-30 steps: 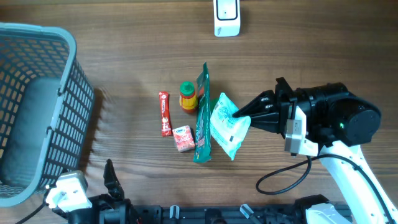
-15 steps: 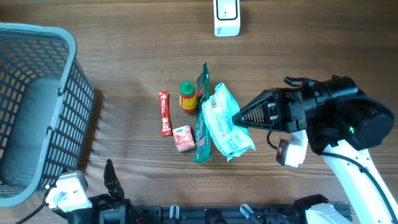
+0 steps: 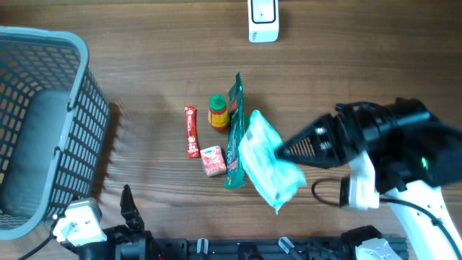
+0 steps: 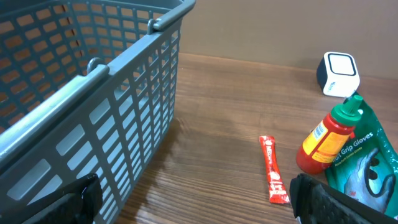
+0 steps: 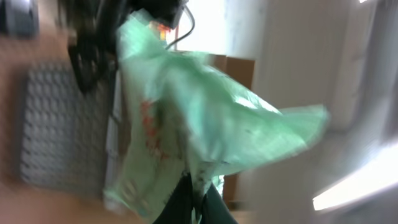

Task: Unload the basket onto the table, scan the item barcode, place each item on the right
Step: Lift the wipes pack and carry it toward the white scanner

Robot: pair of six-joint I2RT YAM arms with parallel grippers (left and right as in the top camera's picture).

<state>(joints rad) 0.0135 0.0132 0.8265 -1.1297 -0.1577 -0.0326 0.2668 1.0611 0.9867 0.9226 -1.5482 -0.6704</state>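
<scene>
Right gripper, jaws clamped shut on one edge of the pale green crinkly plastic packet, is holding it above the middle of the tabletop, beside the dark green pouch. We are judging the white box-shaped scanner at the far edge the target: keeping the pinch firm, turning the barcode face toward it, carrying the packet clear of that pouch.

Grey basket far left; red sachet, pink carton, sauce bottle mid-table.
</scene>
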